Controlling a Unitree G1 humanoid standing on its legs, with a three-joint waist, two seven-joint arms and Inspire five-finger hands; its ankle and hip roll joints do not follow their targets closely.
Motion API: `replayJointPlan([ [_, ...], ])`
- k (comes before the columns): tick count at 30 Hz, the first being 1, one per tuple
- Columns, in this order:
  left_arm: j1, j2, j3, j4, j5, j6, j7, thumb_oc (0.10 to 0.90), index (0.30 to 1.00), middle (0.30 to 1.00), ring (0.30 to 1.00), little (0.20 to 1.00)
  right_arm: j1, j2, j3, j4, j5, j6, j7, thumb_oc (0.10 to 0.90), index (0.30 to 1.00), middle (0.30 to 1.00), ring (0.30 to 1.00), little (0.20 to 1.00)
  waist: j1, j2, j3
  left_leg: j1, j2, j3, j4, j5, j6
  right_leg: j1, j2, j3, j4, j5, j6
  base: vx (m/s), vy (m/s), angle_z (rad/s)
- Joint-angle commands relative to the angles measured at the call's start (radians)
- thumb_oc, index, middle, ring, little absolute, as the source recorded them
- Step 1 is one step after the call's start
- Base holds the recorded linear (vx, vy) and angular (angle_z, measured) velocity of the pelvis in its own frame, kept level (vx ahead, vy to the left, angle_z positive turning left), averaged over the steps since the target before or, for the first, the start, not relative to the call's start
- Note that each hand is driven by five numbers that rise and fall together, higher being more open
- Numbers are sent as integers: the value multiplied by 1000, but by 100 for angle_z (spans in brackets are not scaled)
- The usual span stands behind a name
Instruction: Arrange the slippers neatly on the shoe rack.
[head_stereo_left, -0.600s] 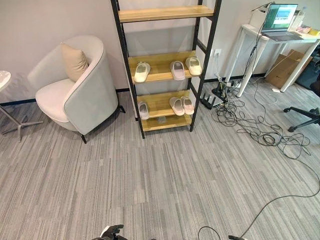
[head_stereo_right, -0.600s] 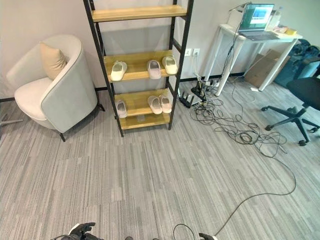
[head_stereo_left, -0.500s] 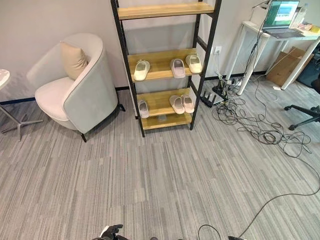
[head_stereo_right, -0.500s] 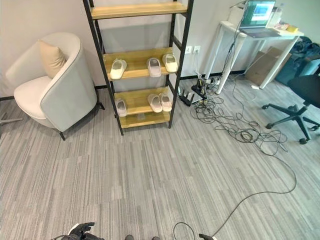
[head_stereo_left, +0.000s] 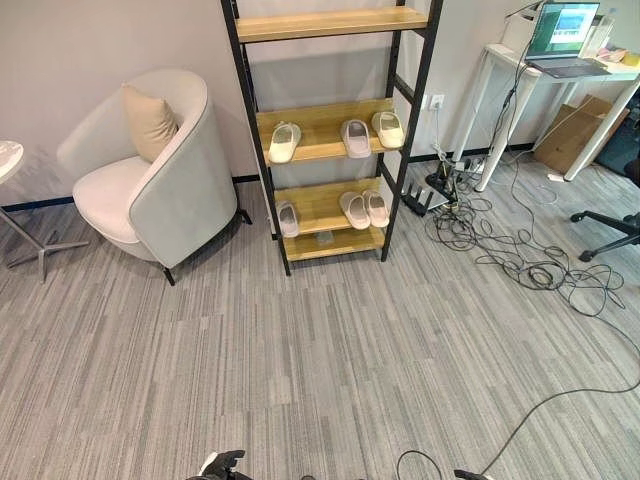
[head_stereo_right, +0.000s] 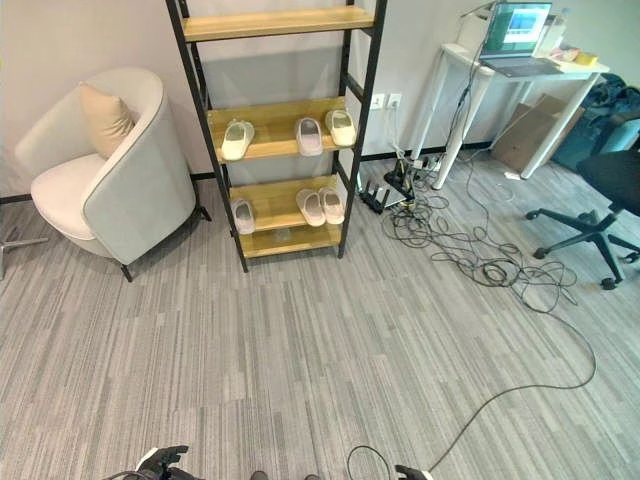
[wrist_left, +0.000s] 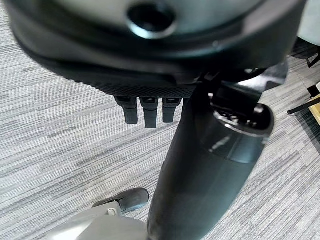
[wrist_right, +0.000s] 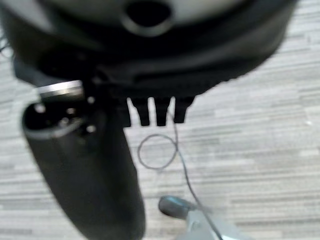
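Observation:
The shoe rack (head_stereo_left: 250, 140) is a black frame with wooden shelves standing against the far wall. Its middle shelf carries three slippers: a cream one (head_stereo_left: 284, 142) at the left, a pinkish one (head_stereo_left: 355, 138) and a cream one (head_stereo_left: 388, 129) at the right. The lower shelf carries a single slipper (head_stereo_left: 287, 218) at the left and a pair (head_stereo_left: 364, 209) side by side at the right. My left hand (wrist_left: 150, 65) hangs low over the carpet, fingers (wrist_left: 145, 110) straight, holding nothing. My right hand (wrist_right: 155, 60) is likewise open and empty, far from the rack.
A pale armchair (head_stereo_left: 150, 185) with a cushion stands left of the rack. To the right are a white desk (head_stereo_left: 520, 70) with a laptop, a cardboard box (head_stereo_left: 570, 135), tangled cables (head_stereo_left: 520, 260) on the floor and an office chair (head_stereo_right: 595, 200). Grey carpet (head_stereo_left: 320, 360) stretches up to the rack.
The view has shifted a little. The slippers and both hands stand as before.

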Motion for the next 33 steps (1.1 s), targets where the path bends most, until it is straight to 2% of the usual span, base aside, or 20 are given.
replayJointPlan([
  [1, -76, -2, -28, 26, 13, -25, 11, 800, 900, 900, 900, 900, -30, -18, 41, -15, 0, -25, -22, 800, 900, 900, 900, 900, -14, -43, 19, -60, 15, -52, 105, -112, -44, -38, -36, 38, 83, -86, 63, -59, -59, 8],
  [4, -92, -3, -35, 17, 3, -25, 13, 800, 900, 900, 900, 900, -34, -14, 46, -28, 5, -30, -27, 800, 900, 900, 900, 900, -14, -57, 46, -137, 12, -21, 238, -123, -60, -46, -44, 35, 96, -87, 54, -40, -76, 8],
  [6, -101, -7, -39, 15, -1, -27, 20, 800, 900, 900, 900, 900, -36, -14, 49, -30, 4, -30, -32, 800, 900, 900, 900, 900, -11, -68, 62, -210, 9, -1, 346, -90, -66, -42, -52, 30, 97, -83, 49, -7, -57, 5],
  [9, -99, -8, -38, 15, -7, -29, 29, 800, 900, 900, 900, 900, -29, -15, 47, -30, 5, -29, -39, 800, 900, 900, 900, 900, -13, -75, 68, -263, 15, 28, 409, -77, -60, -39, -60, 23, 101, -87, 44, 58, -23, 1],
  [11, -88, -10, -34, 18, -7, -26, 34, 800, 900, 900, 900, 900, -19, -15, 45, -26, 4, -26, -41, 800, 900, 900, 900, 900, -11, -78, 62, -293, 13, 70, 348, -99, -45, -24, -64, 20, 95, -100, 47, 165, 18, 10],
  [12, -88, -10, -34, 18, -7, -26, 34, 800, 900, 900, 900, 900, -18, -15, 45, -26, 4, -26, -41, 800, 900, 900, 900, 900, -11, -78, 62, -292, 12, 71, 347, -99, -45, -24, -64, 20, 95, -101, 47, 260, 57, 23],
  [13, -77, -11, -33, 25, 2, -25, 33, 800, 900, 900, 900, 900, -12, -17, 43, -25, 0, -27, -41, 800, 900, 900, 900, 900, -8, -69, 55, -299, 6, 81, 273, -76, -46, -8, -55, 23, 85, -111, 53, 142, 42, 19],
  [14, -77, -11, -33, 25, 2, -25, 33, 800, 900, 900, 900, 900, -11, -17, 43, -25, 0, -27, -41, 800, 900, 900, 900, 900, -8, -70, 56, -297, 5, 81, 271, -75, -46, -7, -56, 23, 85, -111, 53, 221, 65, 16],
  [16, -67, -9, -27, 28, 6, -25, 30, 800, 900, 900, 900, 900, -7, -23, 45, -32, -5, -30, -42, 800, 900, 900, 900, 900, 2, -58, 57, -318, -2, 77, 210, -30, -51, 15, -41, 41, 79, -123, 56, 182, 62, 2],
  [17, -65, -10, -22, 29, 7, -25, 29, 800, 900, 900, 900, 900, -8, -22, 44, -33, -9, -29, -40, 800, 900, 900, 900, 900, 6, -54, 56, -302, -3, 70, 183, -32, -49, 18, -36, 51, 82, -131, 56, 183, 83, -3],
  [19, -59, -9, -13, 38, 11, -22, 32, 800, 900, 900, 900, 900, -7, -24, 45, -30, -21, -31, -37, 800, 900, 900, 900, 900, 11, -56, 45, -295, -27, 37, 191, -39, -37, 34, -47, 74, 86, -144, 71, 219, 124, -46],
  [21, -55, -8, -11, 39, 16, -22, 30, 800, 900, 900, 900, 900, -4, -26, 42, -27, -29, -32, -34, 800, 900, 900, 900, 900, 17, -58, 40, -294, -32, 41, 199, -52, -30, 40, -58, 79, 93, -151, 82, 203, 140, -85],
  [22, -52, -5, -9, 39, 22, -21, 28, 800, 900, 900, 900, 900, -3, -30, 40, -25, -38, -31, -26, 800, 900, 900, 900, 900, 28, -62, 32, -287, -39, 51, 207, -75, -12, 35, -81, 94, 133, -152, 97, 281, 214, -46],
  [25, -65, 1, -18, 35, 36, -21, 21, 800, 900, 900, 900, 900, -10, -37, 35, -30, -45, -33, -14, 800, 900, 900, 900, 900, 32, -60, 30, -250, -45, 63, 195, -102, 22, -30, -113, 93, 295, -115, 134, 208, 190, -46],
  [26, -79, 12, -23, 27, 36, -18, 19, 800, 900, 900, 900, 900, -21, -44, 34, -39, -36, -33, -10, 800, 900, 900, 900, 900, 12, -57, 51, -209, -50, 54, 184, -117, 50, -116, -120, 101, 453, -8, 155, 124, 133, -57],
  [27, -79, 12, -22, 27, 36, -17, 19, 800, 900, 900, 900, 900, -21, -44, 34, -39, -36, -33, -10, 800, 900, 900, 900, 900, 12, -57, 52, -209, -51, 55, 184, -117, 50, -117, -120, 101, 455, -8, 156, 120, 132, -32],
  [28, -87, 16, -25, 21, 33, -16, 16, 800, 900, 900, 900, 900, -25, -45, 33, -45, -31, -34, -8, 800, 900, 900, 900, 900, 1, -50, 62, -194, -47, 50, 179, -123, 58, -147, -119, 100, 522, 19, 158, 81, 84, 9],
  [30, -98, 23, -28, 10, 32, -18, 17, 800, 900, 900, 900, 900, -20, -47, 26, -57, -23, -40, -6, 800, 900, 900, 900, 900, -14, -31, 72, -159, -37, 40, 165, -138, 66, -210, -121, 78, 605, 23, 150, 180, 116, 30],
  [31, -100, 24, -29, 9, 33, -19, 17, 800, 900, 900, 900, 900, -17, -48, 24, -55, -21, -41, -6, 800, 900, 900, 900, 900, -23, -24, 70, -130, -36, 31, 151, -146, 67, -232, -121, 61, 605, 8, 141, 295, 83, 21],
  [33, -106, 23, -31, 8, 33, -20, 14, 800, 900, 900, 900, 900, -16, -49, 26, -49, -25, -39, -5, 800, 900, 900, 900, 900, -37, -19, 62, -85, -33, 22, 125, -166, 63, -268, -111, 34, 530, -36, 128, 265, 22, 2],
])
